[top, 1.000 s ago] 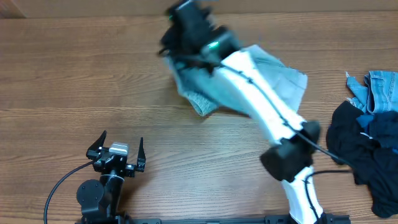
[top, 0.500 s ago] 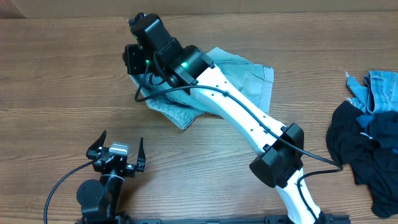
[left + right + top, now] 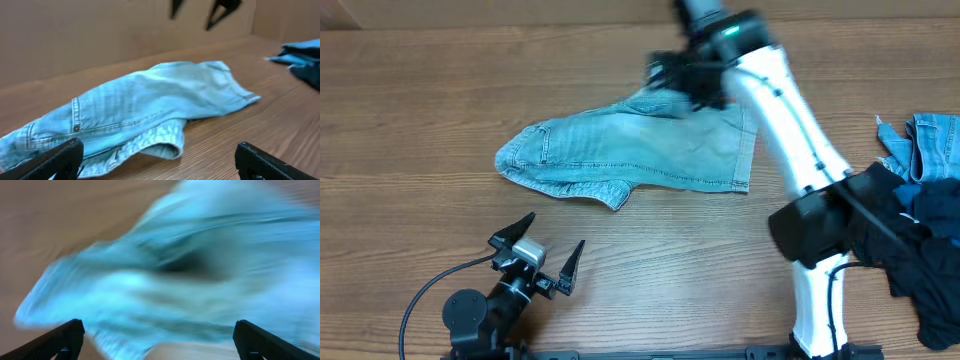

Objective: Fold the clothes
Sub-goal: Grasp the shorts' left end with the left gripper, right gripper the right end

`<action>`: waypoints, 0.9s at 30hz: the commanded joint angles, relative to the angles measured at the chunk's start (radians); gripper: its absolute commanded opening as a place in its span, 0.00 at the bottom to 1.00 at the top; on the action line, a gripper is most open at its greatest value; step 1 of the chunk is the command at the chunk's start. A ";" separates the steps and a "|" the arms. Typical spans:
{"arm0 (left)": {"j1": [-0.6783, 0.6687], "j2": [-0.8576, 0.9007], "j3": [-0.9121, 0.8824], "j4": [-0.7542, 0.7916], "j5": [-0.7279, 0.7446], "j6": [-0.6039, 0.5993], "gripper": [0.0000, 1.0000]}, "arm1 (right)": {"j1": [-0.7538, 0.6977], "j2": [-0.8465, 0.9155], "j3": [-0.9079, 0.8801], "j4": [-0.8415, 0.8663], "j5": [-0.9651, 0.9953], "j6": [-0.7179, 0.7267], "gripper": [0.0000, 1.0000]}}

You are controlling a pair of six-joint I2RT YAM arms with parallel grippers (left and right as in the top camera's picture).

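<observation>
**Overhead:** Pale blue jeans (image 3: 630,150) lie spread across the middle of the wooden tabletop (image 3: 410,90), their long side running left to right. A flap is turned over along the near edge and shows a paler inside. Your right gripper (image 3: 682,75), smeared by motion blur, hangs over the far right corner of the jeans at the end of the white right arm (image 3: 790,120). This view does not show whether it touches the cloth. Your left gripper (image 3: 553,231) sits at the near left of the tabletop, apart from the jeans, with its fingers spread wide and nothing between them. At the right edge a pile (image 3: 905,235) of black fabric lies with more pale denim just behind it, well apart from the spread jeans.

**Left wrist:** Your left fingers (image 3: 55,160) frame the lower corners, wide apart and empty. Beyond them the jeans stretch across the tabletop, stitched seams and a rivet plain to see, with the turned flap nearest the camera. At the top of the frame the right gripper's two dark fingers (image 3: 222,12) hang apart above the far end of the jeans, holding nothing. The edge of the pile shows at the far right.

**Right wrist:** The frame is heavily blurred. Your right fingers (image 3: 270,340) stand at the two lower corners, fully parted with nothing between them. Below them the jeans show as a pale blue smear over brown tabletop.
</observation>
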 commanded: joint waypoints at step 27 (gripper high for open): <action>-0.003 1.052 1.339 -0.807 -0.187 -0.172 1.00 | -0.257 -0.111 -0.612 0.056 -0.202 -0.367 0.91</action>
